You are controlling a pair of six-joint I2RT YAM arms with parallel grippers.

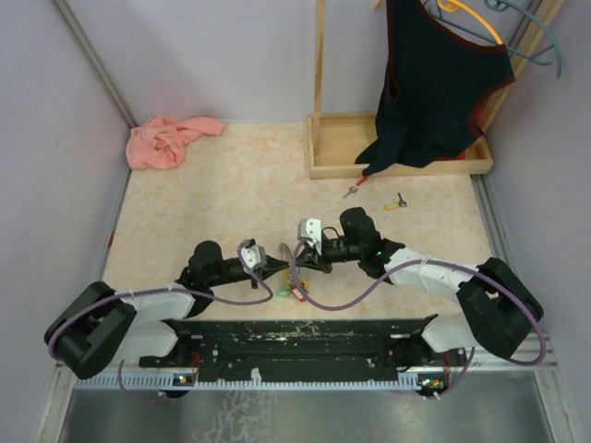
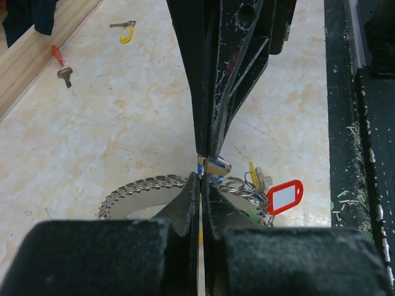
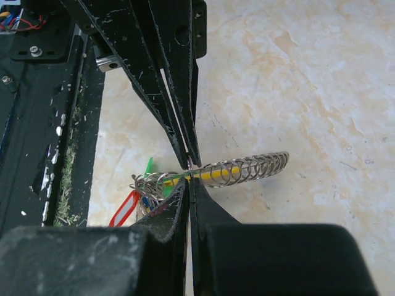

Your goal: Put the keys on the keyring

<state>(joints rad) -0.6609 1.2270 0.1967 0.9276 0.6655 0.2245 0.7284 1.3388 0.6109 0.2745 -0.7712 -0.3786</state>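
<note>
Low over the table near the front edge, my two grippers meet tip to tip, the left gripper (image 1: 277, 265) and the right gripper (image 1: 305, 260). The left gripper (image 2: 202, 176) is shut, and its tips pinch the keyring (image 2: 145, 187) where the chain of small rings ends. The right gripper (image 3: 190, 177) is shut too, and a blue-capped key (image 2: 213, 165) sits at its tips. How exactly it grips the key is hard to make out. The keyring's red tag (image 2: 285, 196), yellow tag (image 2: 252, 172) and green tag (image 3: 148, 166) hang in a bunch. A red-capped key (image 1: 354, 189) and a yellow-capped key (image 1: 397, 201) lie on the table further back.
A wooden rack base (image 1: 397, 159) stands at the back right, with a dark garment (image 1: 434, 83) hanging on it. A pink cloth (image 1: 166, 138) lies in the back left corner. The black mounting rail (image 1: 305, 340) runs along the front edge. Walls close in on both sides.
</note>
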